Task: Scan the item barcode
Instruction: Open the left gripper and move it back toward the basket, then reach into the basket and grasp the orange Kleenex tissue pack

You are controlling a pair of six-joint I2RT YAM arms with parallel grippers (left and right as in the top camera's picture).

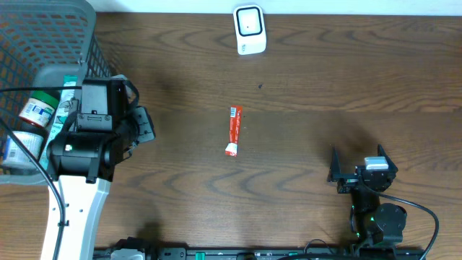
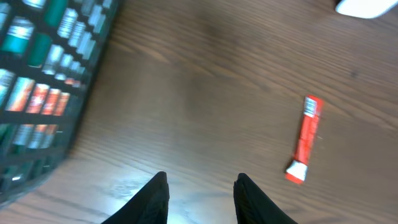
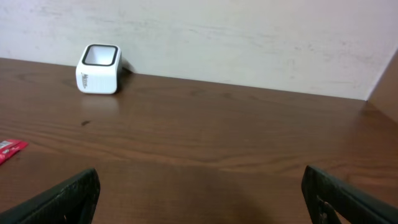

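1. The left pincer is partly open. Its two dark fingers stand a narrow gap apart with only bare wood between them, and it holds nothing.
2. Seen from overhead, this left pincer points out over the tabletop, just beside the grey mesh basket at the left edge.
3. The right pincer is spread wide, with one finger at each lower corner of its wrist view, and it is empty. From overhead the right pincer sits near the front right of the tabletop.
4. The red sachet lies flat near the middle of the tabletop, between the two pincers and well apart from both.
5. In the left wrist view the sachet lies ahead of the fingertips and off to their right, touching neither finger.
6. For the right pincer it lies off to the left and a little ahead. Only one red end shows at the left edge of that wrist view.
7. The sachet's long axis runs roughly front to back. It has a white end toward the robot and a pale printed patch at the far end, but the print is too small to read.
8. The white scanner stands at the far edge of the tabletop, beyond the sachet and well apart from it.
9. The basket holds bottles and packets.
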